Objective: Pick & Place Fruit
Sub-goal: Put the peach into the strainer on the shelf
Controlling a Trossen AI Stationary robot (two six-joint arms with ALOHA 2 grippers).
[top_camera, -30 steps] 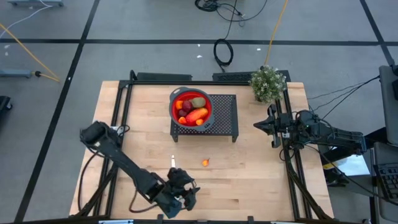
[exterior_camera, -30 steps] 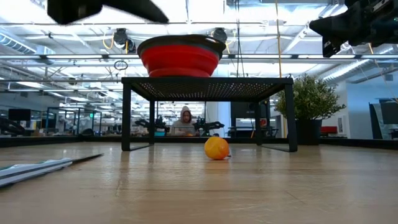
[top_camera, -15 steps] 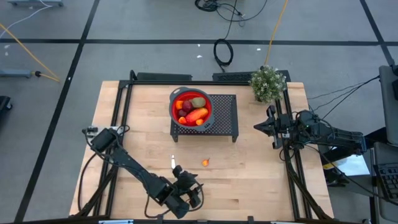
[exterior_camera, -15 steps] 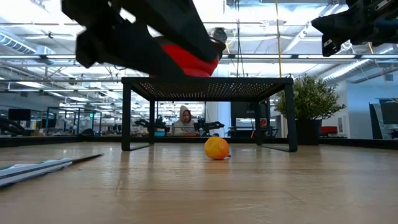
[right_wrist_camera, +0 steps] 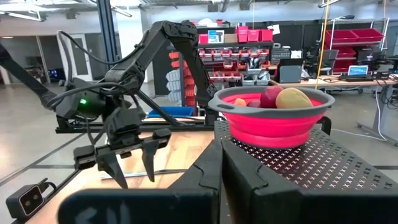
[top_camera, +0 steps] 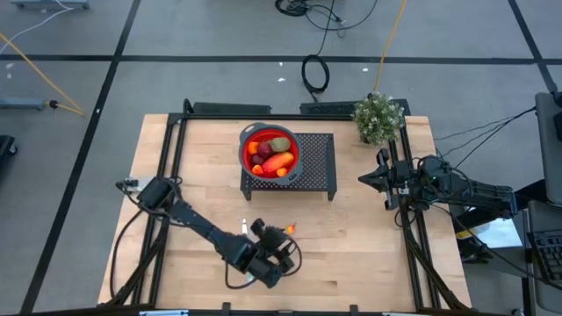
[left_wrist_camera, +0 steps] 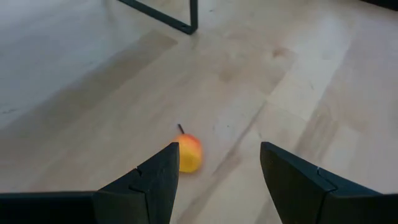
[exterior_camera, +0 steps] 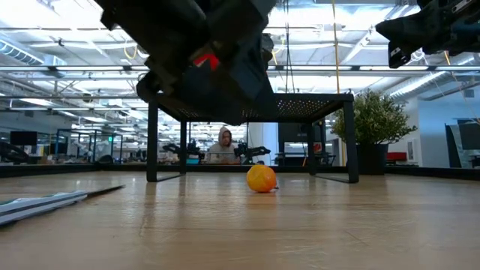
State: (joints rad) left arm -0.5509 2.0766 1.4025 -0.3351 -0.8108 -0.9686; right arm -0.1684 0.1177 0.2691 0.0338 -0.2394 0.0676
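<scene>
One tiny orange fruit (top_camera: pixel 289 229) lies on the bare table in front of the black rack; in the low view this fruit (exterior_camera: pixel 261 178) sits alone on the wood. My left gripper (left_wrist_camera: pixel 217 165) hovers open just short of that fruit (left_wrist_camera: pixel 189 153), which shows beside one fingertip, apart from it. The other fruit sit in the red bowl (top_camera: pixel 248 139) on the rack: a red-orange oval (top_camera: pixel 277 162), a kiwi-like one (top_camera: pixel 279 143) and dark red ones (top_camera: pixel 261 149). My right gripper (top_camera: pixel 364 178) waits shut at the table's right side.
The black perforated rack (top_camera: pixel 318 167) carries the bowl at the table's far middle. A silver knife (top_camera: pixel 244 228) lies just left of the orange fruit. A potted plant (top_camera: pixel 378 117) stands at the far right corner. A person (exterior_camera: pixel 223 144) sits in the room beyond.
My left gripper has swung from the table's near edge toward the far and right side, up to the tiny orange fruit, and now fills the upper part of the low view. The fruit, bowl and right arm have stayed put.
</scene>
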